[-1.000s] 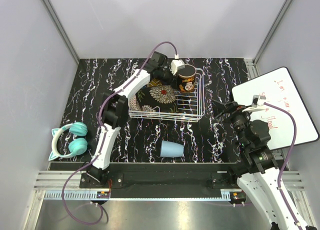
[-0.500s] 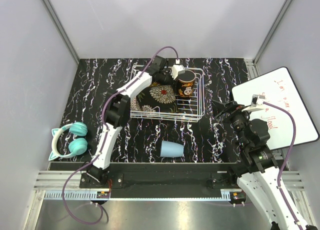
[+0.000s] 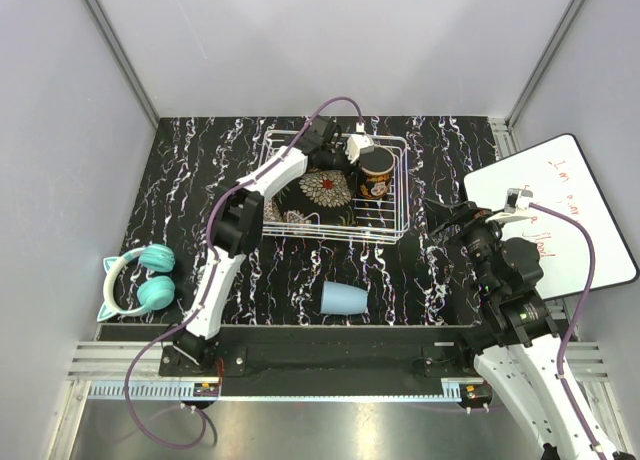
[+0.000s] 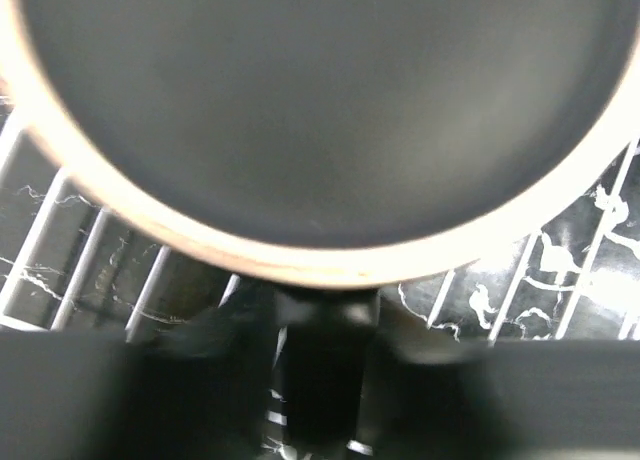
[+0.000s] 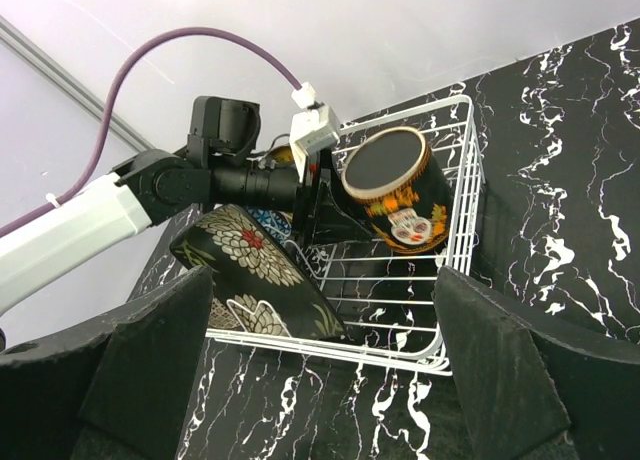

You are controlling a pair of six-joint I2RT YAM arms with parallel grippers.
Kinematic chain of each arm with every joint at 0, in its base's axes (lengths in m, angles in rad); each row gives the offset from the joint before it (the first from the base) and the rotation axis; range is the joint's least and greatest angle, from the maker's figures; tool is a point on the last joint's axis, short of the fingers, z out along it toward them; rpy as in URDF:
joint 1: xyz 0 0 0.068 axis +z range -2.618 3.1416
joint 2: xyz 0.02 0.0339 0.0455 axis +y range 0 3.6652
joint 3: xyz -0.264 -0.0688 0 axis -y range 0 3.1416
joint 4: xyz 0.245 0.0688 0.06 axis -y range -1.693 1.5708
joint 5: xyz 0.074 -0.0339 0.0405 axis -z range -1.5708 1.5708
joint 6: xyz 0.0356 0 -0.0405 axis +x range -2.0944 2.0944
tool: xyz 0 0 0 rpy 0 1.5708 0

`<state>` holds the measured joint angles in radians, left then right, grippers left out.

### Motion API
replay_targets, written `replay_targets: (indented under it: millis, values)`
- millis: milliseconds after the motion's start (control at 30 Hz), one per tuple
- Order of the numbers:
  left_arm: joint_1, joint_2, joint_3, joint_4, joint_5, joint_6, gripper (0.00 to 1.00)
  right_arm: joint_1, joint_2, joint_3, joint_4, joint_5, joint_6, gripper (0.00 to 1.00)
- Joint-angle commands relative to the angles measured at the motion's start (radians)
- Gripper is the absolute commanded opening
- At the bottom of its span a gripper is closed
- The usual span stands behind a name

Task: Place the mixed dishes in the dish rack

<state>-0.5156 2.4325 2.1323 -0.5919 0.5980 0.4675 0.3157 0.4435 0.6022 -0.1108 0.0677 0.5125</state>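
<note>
Presently one rack (image 3: pixel 332 238) holds one mug (image 3: pixel 376 175), several other dishes; right fingers (image 5: pixel 150 370) apart, left fingers (image 5: pixel 325 215) unclear.

Lighting even and diffuse from above; focus uneven across views.
Top view sharp, faint shadows on marbled table (image 3: pixel 180 180), whiteboard (image 3: pixel 500 195) nearly blown out. Left wrist view defocused: mug (image 4: pixel 320 110) rim glares pale, bottom band black blur. Right wrist view crisp at dish rack (image 5: pixel 465 180); right gripper (image 5: pixel 322 275) fingers (image 5: pixel 150 370) soft, underlit in foreground.
</note>
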Motion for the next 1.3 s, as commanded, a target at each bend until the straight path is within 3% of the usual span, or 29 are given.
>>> replay_targets:
  millis: [0, 200, 433, 667, 767, 833, 867, 967, 1100, 1267]
  values:
    - [-0.004, -0.032, 0.014, 0.098, 0.023, 0.026, 0.56, -0.001, -0.008, 0.044, 0.005, 0.007, -0.003, 1.0]
    - [-0.006, -0.055, 0.009, 0.09, 0.0, 0.04, 0.99, -0.001, -0.025, 0.038, -0.004, 0.009, 0.003, 1.0]
    - [-0.004, -0.116, 0.021, 0.09, -0.01, 0.016, 0.99, -0.001, -0.032, 0.044, -0.042, 0.009, -0.003, 1.0]
    - [0.011, -0.237, 0.061, 0.087, -0.007, -0.024, 0.99, -0.001, 0.067, 0.093, -0.142, -0.012, -0.028, 1.0]
    - [0.025, -0.3, 0.077, 0.07, -0.017, -0.018, 0.99, -0.001, 0.18, 0.158, -0.228, -0.055, -0.073, 1.0]
    - [0.057, -0.364, 0.104, 0.055, -0.023, -0.059, 0.99, 0.009, 0.455, 0.311, -0.422, -0.052, -0.156, 1.0]
    - [0.087, -0.403, 0.109, 0.055, -0.021, -0.078, 0.99, 0.055, 0.504, 0.356, -0.528, -0.013, -0.175, 1.0]
    - [0.158, -0.495, 0.1, 0.052, -0.003, -0.154, 0.99, 0.252, 0.625, 0.479, -0.619, 0.2, -0.233, 1.0]
    - [0.241, -0.642, -0.048, 0.05, 0.02, -0.208, 0.99, 0.361, 0.708, 0.561, -0.644, 0.247, -0.223, 1.0]
    - [0.356, -0.84, -0.295, 0.055, 0.043, -0.247, 0.99, 0.385, 0.718, 0.619, -0.618, 0.126, -0.06, 0.99]
